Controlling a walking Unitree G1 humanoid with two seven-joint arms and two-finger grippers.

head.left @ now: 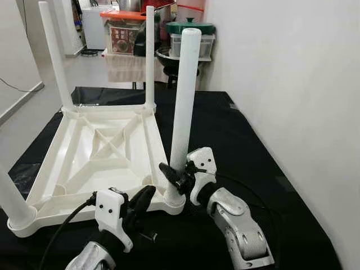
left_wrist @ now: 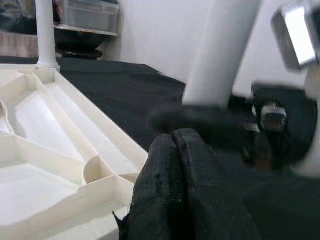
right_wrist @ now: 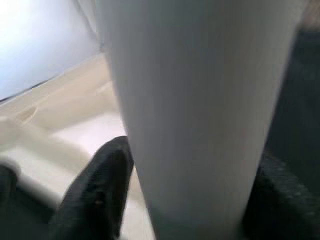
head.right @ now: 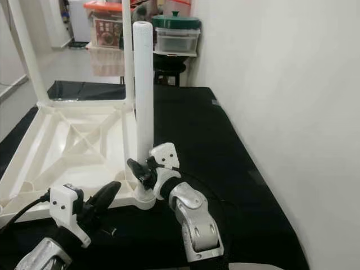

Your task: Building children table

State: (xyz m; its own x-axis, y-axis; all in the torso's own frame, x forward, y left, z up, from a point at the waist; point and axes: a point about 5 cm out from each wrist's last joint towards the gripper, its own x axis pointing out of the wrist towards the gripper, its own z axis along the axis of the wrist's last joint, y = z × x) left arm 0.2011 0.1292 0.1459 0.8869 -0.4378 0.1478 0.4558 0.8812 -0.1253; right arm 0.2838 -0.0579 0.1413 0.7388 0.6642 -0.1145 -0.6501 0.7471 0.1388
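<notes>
The white table leg (head.left: 184, 107) is clasped near its base by the right gripper (head.left: 181, 175), standing in the near-right corner socket of the upturned tabletop (head.left: 95, 160) on the black mat (head.left: 242, 146). The left gripper (head.left: 140, 203), fingers pressed together, rests beside that corner. If the leg is pushed off-axis, it could jam or the tabletop could be slid.

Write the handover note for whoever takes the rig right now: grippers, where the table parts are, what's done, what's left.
Right gripper: shut on the near-right leg, low down by its corner socket.
Left gripper: fingers together, holding nothing, just in front of the tabletop's near edge.
Tabletop: upside down on the black cloth, ribbed underside up.
Done: all four legs stand upright in their corner sockets.
Left: whether the near-right leg is fully seated cannot be told; check it, release, then turn the table upright.
</notes>
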